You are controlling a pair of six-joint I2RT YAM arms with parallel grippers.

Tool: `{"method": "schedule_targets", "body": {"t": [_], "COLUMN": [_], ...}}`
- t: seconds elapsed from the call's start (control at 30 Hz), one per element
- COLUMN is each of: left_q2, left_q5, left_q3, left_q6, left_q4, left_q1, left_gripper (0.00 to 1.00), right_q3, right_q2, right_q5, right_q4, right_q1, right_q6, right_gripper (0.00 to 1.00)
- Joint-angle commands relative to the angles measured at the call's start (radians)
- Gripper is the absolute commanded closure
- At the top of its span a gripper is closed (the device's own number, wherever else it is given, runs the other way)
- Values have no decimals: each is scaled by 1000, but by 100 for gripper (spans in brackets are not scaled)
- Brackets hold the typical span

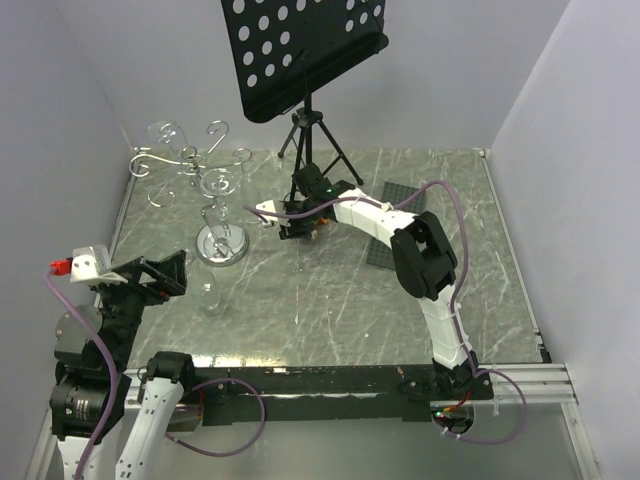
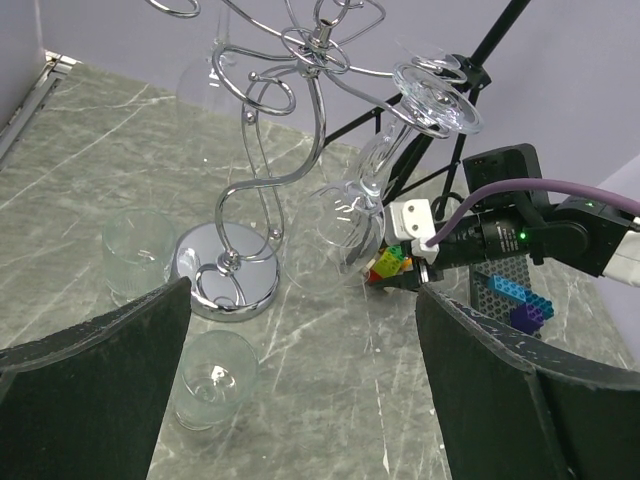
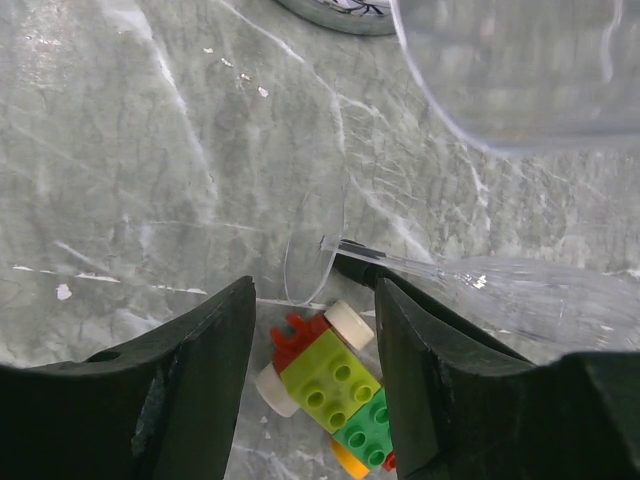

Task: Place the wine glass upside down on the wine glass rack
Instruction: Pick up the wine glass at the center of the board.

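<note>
The chrome wine glass rack (image 1: 190, 165) stands at the back left on its round mirror base (image 2: 225, 275). A clear wine glass (image 2: 340, 225) hangs tilted and upside down from one hook arm. A second wine glass (image 3: 430, 266) lies on its side on the table, its foot just past my right fingertips and its stem crossing the right fingertip. My right gripper (image 3: 315, 290) is low over the table, open, with a colourful toy brick car (image 3: 335, 375) beneath its fingers. My left gripper (image 2: 303, 300) stands wide open with nothing in it.
Two short tumblers (image 2: 140, 255) (image 2: 215, 375) stand on the marble table near the rack base. A black music stand (image 1: 300, 50) on a tripod is at the back. A dark studded baseplate (image 1: 400, 215) with blue bricks (image 2: 515, 290) lies under the right arm.
</note>
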Motion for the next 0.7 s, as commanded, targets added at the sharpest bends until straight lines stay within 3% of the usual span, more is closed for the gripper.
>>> {"method": "schedule_targets", "body": {"t": [0.0,0.3,0.67], "left_q2": [6,6,5], "left_q5": [1,6,18], "left_q3": [5,4,8], "left_q6": [-12,-20,-31], "left_q4": [41,42,47], "left_q1": [4,5,4], "left_gripper": [3,3,3], "right_q3": [52,73,63], "right_q2": [39,71,78], "right_q5": [5,14,14], "right_q4": [29,32,32], "right_q1": [11,17,17], "right_q6": [-1,-4,28], "right_gripper": [43,51,76]}}
